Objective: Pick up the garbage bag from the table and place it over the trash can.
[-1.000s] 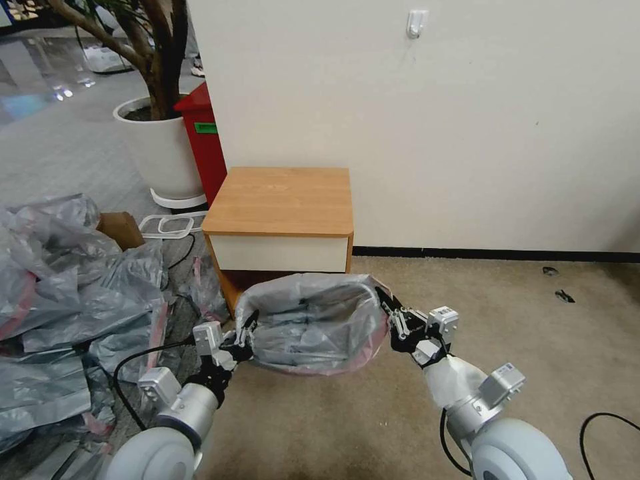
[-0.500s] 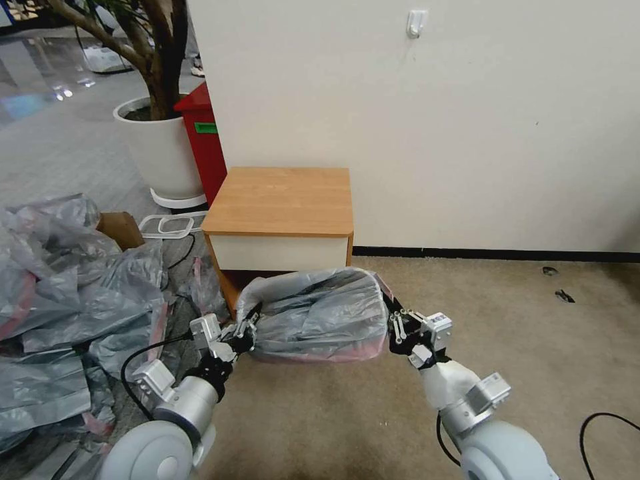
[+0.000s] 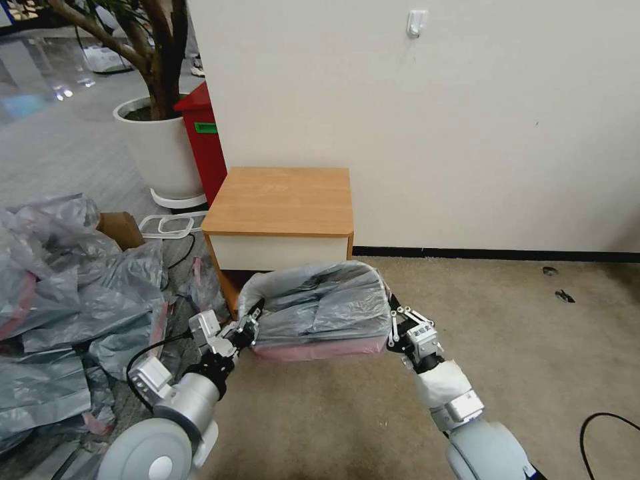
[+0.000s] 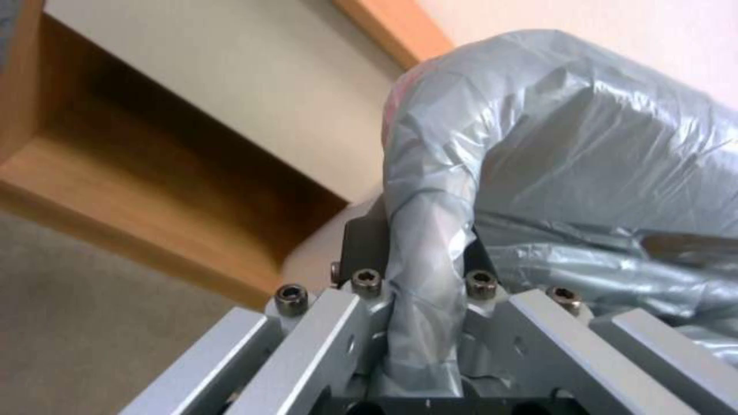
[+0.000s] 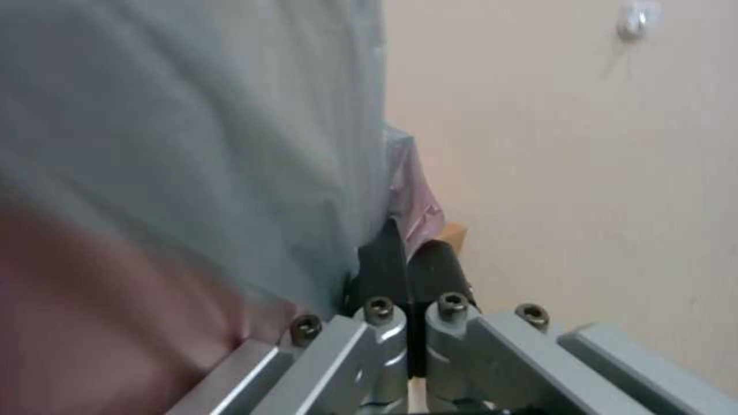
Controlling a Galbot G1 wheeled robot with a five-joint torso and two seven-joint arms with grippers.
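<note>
A heap of grey bags [image 3: 60, 300] lies on the floor out beyond the left gripper's outer side, with a white plant pot [image 3: 160, 150] and a red bin [image 3: 203, 143] farther off against the wall. The left gripper [image 3: 252, 319] sits low in front of the table [image 3: 283, 200], just below and forward of the table's left front corner. Its fingers [image 4: 361, 248] are closed on the trash can's rim, with the garbage bag's film drawn over it; in the left wrist view the covered rim runs down between the two black pads and the film rises from there into a wide grey arch.

Between the two grippers the garbage bag is stretched out sideways, its grey film crinkled and sunk into the trash can's mouth and its pink-red rim [image 3: 313, 350] running along the lower near edge. The bag is drawn over the trash can in front of the table's cream drawer front [image 3: 280, 253] and covers the open lower shelf from the head camera. Whether it touches the table cannot be told. In the left wrist view the shelf opening [image 4: 154, 173] lies just beyond the left gripper.

The right gripper [image 3: 391, 319] holds the opposite end of the bag, level with the left one and below the table's right front corner. Its fingers [image 5: 392, 265] are closed nearly flat against each other, with a thin edge of the film [image 5: 411, 202] caught between them; grey and pink plastic billows from its inner side. Bare wall [image 3: 467, 133] and carpet [image 3: 533, 347] lie on its outer side.
</note>
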